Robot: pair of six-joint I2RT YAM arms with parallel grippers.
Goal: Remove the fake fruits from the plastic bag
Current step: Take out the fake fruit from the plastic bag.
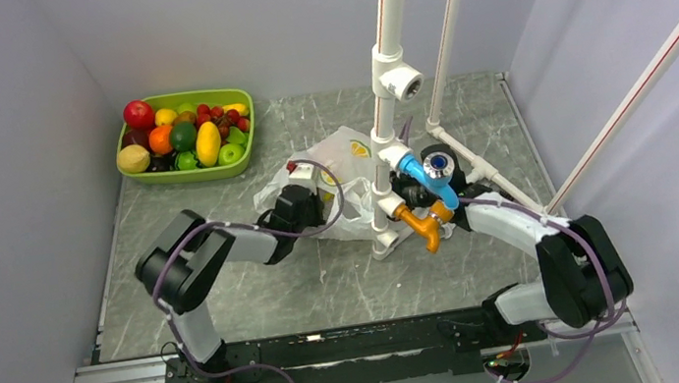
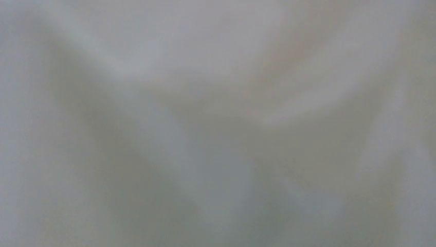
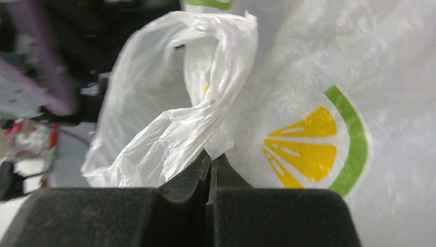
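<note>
The plastic bag (image 1: pixel 343 156), white with lemon-slice print, lies crumpled mid-table. My left gripper (image 1: pixel 314 211) is pushed into its left side, and its fingers are hidden by plastic. The left wrist view shows only blurred white film (image 2: pixel 218 123), so I cannot tell how the jaws stand. My right gripper (image 3: pixel 211 157) is shut, pinching a twisted strip of the bag (image 3: pixel 175 128) at the bag's right side (image 1: pixel 401 189). No fruit shows in the bag. A red apple (image 1: pixel 138 113), a dull yellow round fruit (image 1: pixel 133 159) and a long yellow fruit (image 1: pixel 207 142) lie in the tray.
The lime-green tray (image 1: pixel 234 96) with several mixed fruits stands at the back left. A white pipe frame (image 1: pixel 385 96) with blue and orange fittings (image 1: pixel 424 225) rises right beside the bag, over my right gripper. Grey walls close in on both sides.
</note>
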